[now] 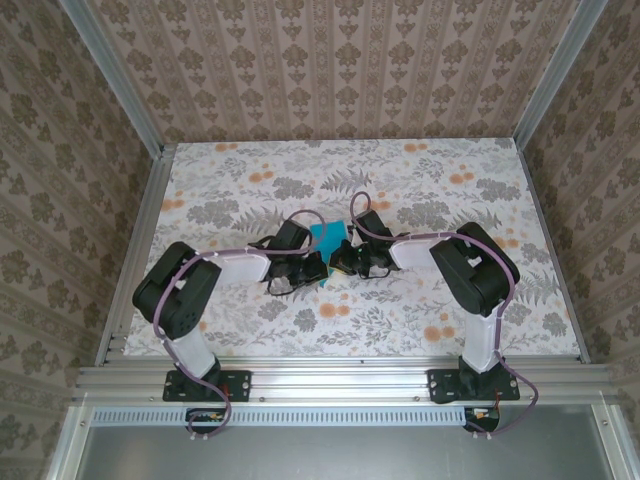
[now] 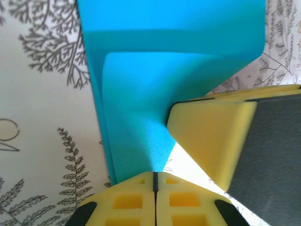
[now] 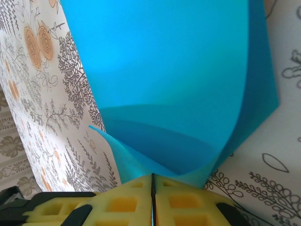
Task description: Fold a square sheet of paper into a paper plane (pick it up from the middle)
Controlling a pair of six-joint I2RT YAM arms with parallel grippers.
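The left tool [image 2: 154,182] is pinched tight on the square sheet of paper [image 2: 141,103], and the right tool [image 3: 152,186] is likewise clamped on it. The curled sheet bows out ahead of both, over the tabletop [image 1: 420,310].

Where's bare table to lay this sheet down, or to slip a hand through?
Crowded at centre: left claw and right claw both pinch the square sheet of paper. Free: the far table strip between them and the back wall, and the near patch between them and the front rail.
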